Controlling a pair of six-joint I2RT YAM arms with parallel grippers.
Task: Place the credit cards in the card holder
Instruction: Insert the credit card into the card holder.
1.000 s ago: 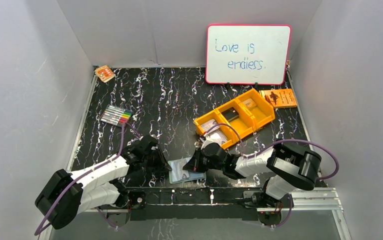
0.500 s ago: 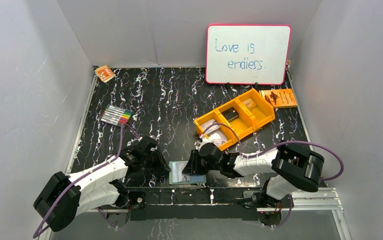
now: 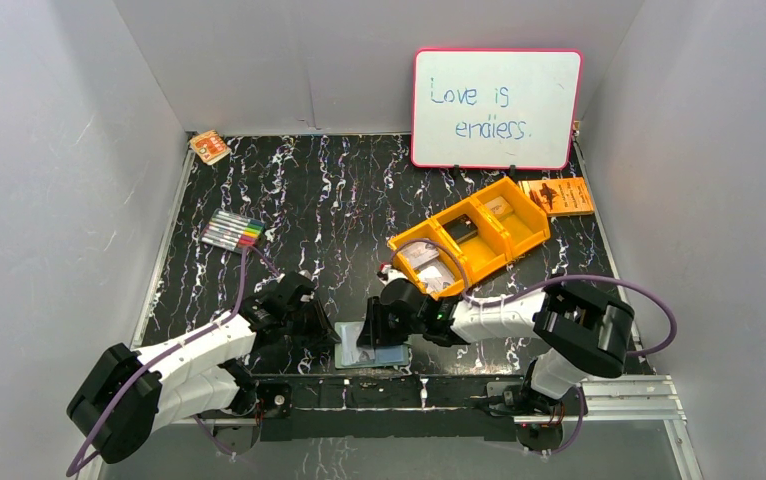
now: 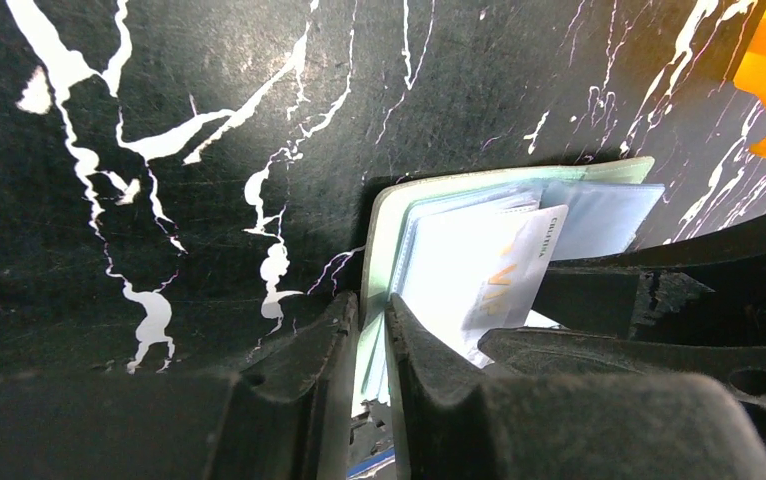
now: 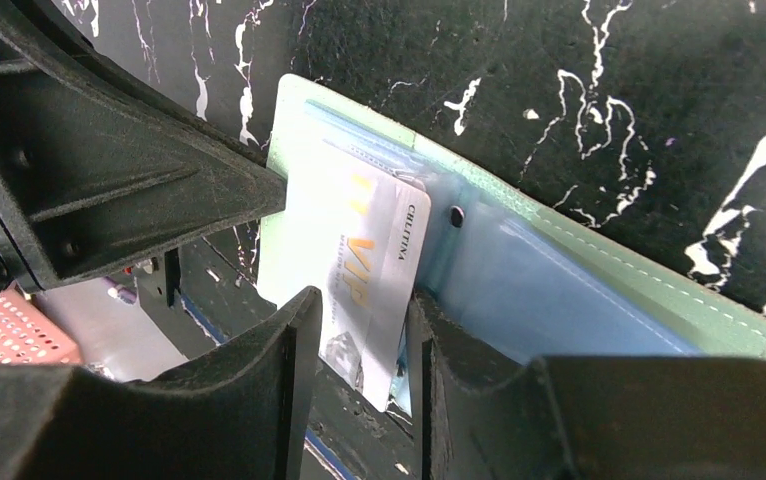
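Observation:
The card holder (image 3: 357, 347) lies open at the table's near edge, sage-green outside (image 5: 659, 300), grey-blue pockets inside. My left gripper (image 4: 371, 320) is shut on its left green edge (image 4: 384, 240). A pale credit card (image 5: 374, 240) with gold print sits slanted, partly in a pocket, and shows again as the card (image 4: 507, 275) in the left wrist view. My right gripper (image 5: 364, 310) hovers over this card's near end, jaws open and apart on either side of it. More pale cards (image 3: 437, 276) lie in the orange tray's near compartment.
The orange compartment tray (image 3: 504, 215) stands just behind the right arm. An orange booklet (image 3: 557, 196) and a whiteboard (image 3: 496, 108) are at the back right. Markers (image 3: 232, 232) lie at the left and a small orange packet (image 3: 209, 147) at the back left. A metal rail (image 3: 579, 395) edges the table's near side.
The right gripper has opened around the card and has barely moved over the card holder. The left gripper keeps its hold and has not moved.

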